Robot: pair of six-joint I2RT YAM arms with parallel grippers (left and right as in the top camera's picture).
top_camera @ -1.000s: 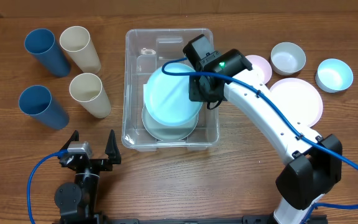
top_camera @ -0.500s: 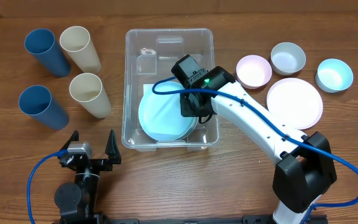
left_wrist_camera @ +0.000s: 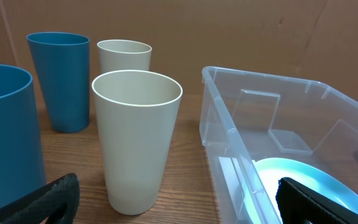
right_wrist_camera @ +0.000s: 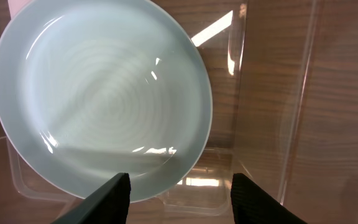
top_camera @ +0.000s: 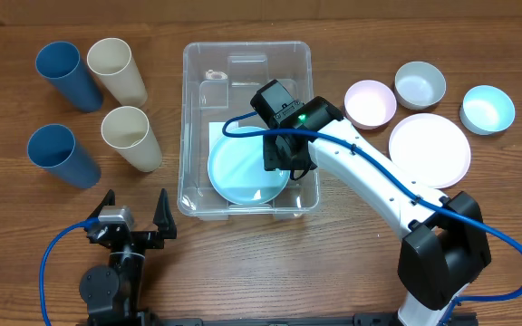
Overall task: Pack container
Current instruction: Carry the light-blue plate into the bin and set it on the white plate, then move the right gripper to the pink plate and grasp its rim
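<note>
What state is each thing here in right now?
container: upright, lidless
light blue plate: flat inside container
four cups: upright, empty
three bowls: upright, empty
pink plate: flat on table
left gripper: jaws open, empty
right gripper: jaws open over plate

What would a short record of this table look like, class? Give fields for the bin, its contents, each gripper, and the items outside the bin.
Bin: clear plastic bin, middle of the table
Inside: two stacked plates, pale blue one on top, lying flat
Right gripper: open, over the plates' edge, holding nothing
Left gripper: open, empty, near the table's front edge
Left of bin: two blue cups, two cream cups, all upright
Right of bin: pink bowl, grey bowl, blue bowl, pink plate
</note>
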